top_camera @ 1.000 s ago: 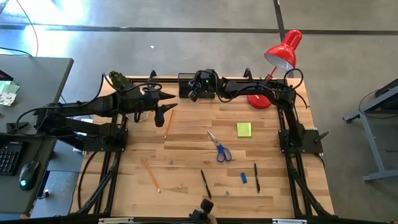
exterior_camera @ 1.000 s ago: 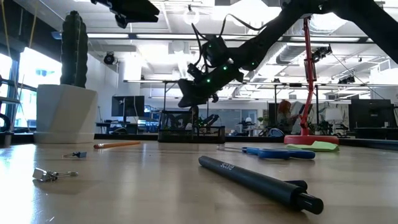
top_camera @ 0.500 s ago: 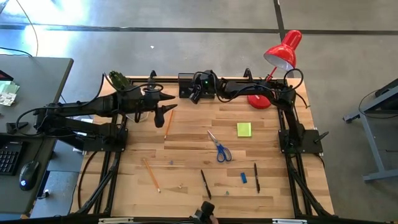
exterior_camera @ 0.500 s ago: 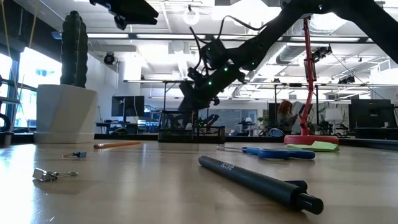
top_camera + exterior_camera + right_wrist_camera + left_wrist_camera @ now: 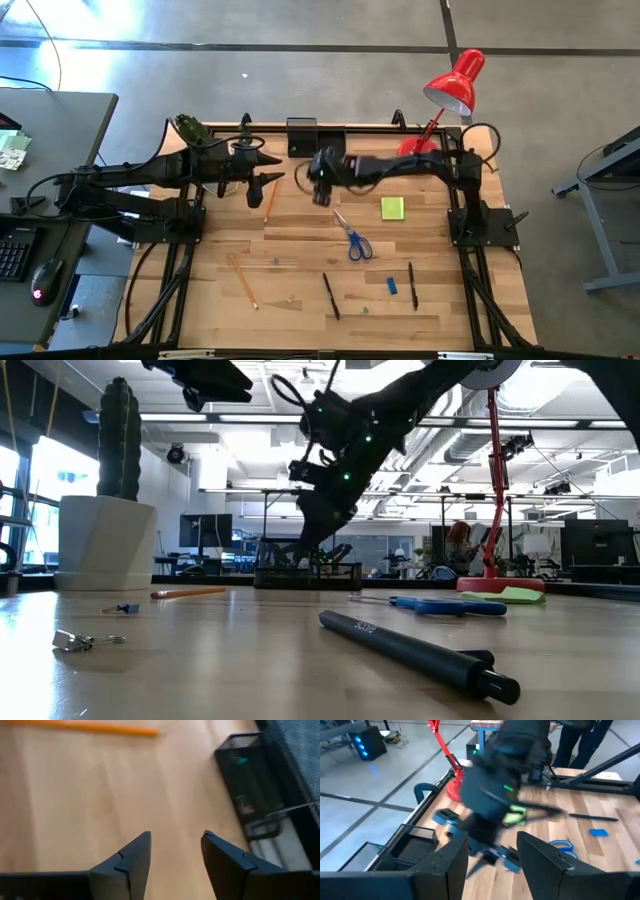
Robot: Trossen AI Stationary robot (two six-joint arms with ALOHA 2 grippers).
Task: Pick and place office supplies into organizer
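Right pincer (image 5: 322,196) withdrawn from organizer (image 5: 301,130), now empty

black mesh organizer (image 5: 302,131), blue-handled scissors (image 5: 352,237), yellow-green sticky-note pad (image 5: 392,208)

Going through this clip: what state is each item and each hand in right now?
Right hand: open, empty, above bare table.
Left hand: open, empty, raised.
Organizer: at far edge.
Scissors: lying closed on table.
Sticky-note pad: flat on table.
Lamp: upright.

Wood table (image 5: 300,240): organizer (image 5: 301,135), pencils (image 5: 242,280), scissors (image 5: 352,237), sticky pad (image 5: 392,208), pens (image 5: 330,296), lamp (image 5: 450,90).
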